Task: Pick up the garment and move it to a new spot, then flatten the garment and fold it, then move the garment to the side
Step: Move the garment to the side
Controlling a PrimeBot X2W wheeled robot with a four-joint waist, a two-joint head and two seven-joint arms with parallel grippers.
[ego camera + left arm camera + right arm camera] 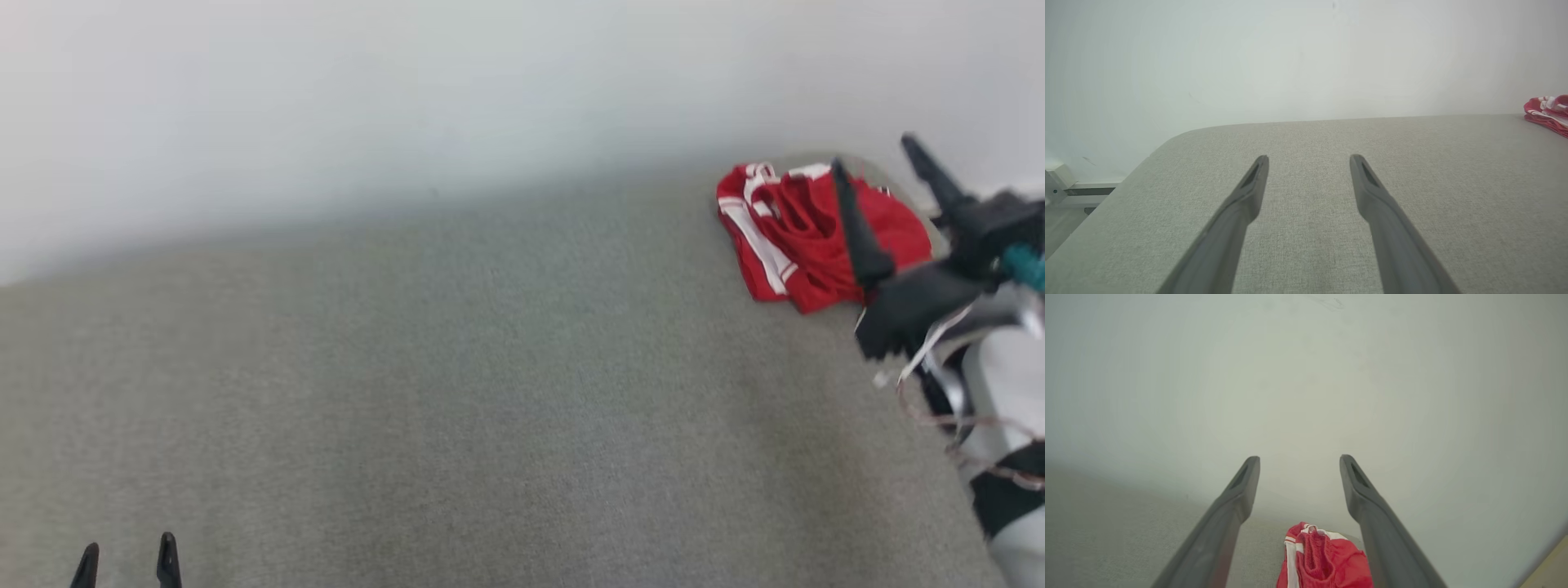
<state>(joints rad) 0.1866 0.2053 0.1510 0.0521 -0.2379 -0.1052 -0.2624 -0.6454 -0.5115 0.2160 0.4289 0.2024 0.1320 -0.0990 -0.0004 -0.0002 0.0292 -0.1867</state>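
Now you have one red garment (804,237) on the table (408,367).
Your two, left gripper (126,562) and right gripper (872,155), gape wide, empty.

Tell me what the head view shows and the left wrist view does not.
Head view: the whole red garment, crumpled at the far right of the grey table, and the open right gripper near it. Left wrist view: the table's rounded corner and some floor past it. Both: the table, the pale wall, the open left gripper, and some of the garment.
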